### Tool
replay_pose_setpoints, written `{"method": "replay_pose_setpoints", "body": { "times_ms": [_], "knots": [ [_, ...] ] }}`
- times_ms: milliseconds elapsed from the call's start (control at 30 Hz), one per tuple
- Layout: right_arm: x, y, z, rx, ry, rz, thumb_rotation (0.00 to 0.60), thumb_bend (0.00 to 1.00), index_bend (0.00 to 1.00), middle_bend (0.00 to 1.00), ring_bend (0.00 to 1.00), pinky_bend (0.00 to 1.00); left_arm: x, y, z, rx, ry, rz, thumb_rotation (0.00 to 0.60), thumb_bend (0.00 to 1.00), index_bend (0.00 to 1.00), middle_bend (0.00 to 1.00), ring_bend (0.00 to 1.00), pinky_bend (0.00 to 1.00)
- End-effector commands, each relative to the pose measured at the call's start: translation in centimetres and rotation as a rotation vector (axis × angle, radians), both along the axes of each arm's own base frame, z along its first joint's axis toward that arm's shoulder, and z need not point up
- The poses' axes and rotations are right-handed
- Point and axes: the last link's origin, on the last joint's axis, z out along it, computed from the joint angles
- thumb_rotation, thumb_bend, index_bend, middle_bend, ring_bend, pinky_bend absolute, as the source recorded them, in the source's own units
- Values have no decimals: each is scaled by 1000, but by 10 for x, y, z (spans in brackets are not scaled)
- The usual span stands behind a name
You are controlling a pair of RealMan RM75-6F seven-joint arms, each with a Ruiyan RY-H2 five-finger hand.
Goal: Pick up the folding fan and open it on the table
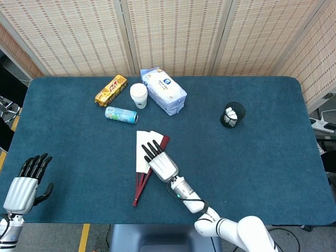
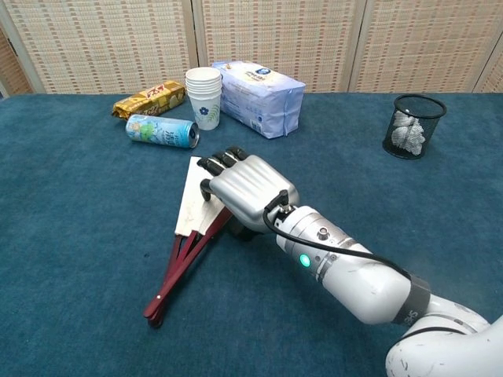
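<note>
The folding fan [image 1: 140, 157] lies partly spread on the blue table, white paper leaf toward the back and dark red ribs [image 2: 178, 265] running to a pivot at the front left. My right hand [image 1: 160, 160] rests palm-down on the fan's right side, fingers stretched over the paper and the outer red rib. In the chest view the right hand [image 2: 247, 192] curves its fingertips down onto the leaf; the thumb is tucked under the palm. My left hand [image 1: 26, 181] hovers at the table's front left corner, fingers apart and holding nothing, far from the fan.
Behind the fan lie a light blue can [image 1: 121, 114], a stack of paper cups [image 1: 138, 95], a gold snack pack [image 1: 111, 90] and a tissue pack [image 1: 163, 90]. A black mesh cup [image 1: 232, 114] stands to the right.
</note>
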Motion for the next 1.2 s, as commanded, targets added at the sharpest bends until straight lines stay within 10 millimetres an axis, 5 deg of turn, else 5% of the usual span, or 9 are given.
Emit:
{"method": "replay_pose_setpoints", "body": {
  "times_ms": [33, 267, 733, 1200],
  "knots": [
    [5, 0, -3, 0, -4, -4, 600, 305, 377, 34, 0, 1, 0, 0, 1, 3, 0, -1, 600, 419, 0, 0, 0, 83],
    [15, 0, -2, -9, -19, 0, 600, 338, 524, 55, 0, 24, -1, 1, 2, 15, 11, 0, 600, 419, 0, 0, 0, 83],
    [29, -9, 5, -48, -43, 22, 600, 545, 588, 88, 0, 36, -1, 0, 3, 31, 21, -4, 600, 419, 0, 0, 0, 83],
    [70, -23, 56, -163, -274, 79, 600, 562, 697, 143, 0, 64, 2, -1, 2, 35, 13, -18, 600, 418, 0, 0, 0, 83]
  ]
}}
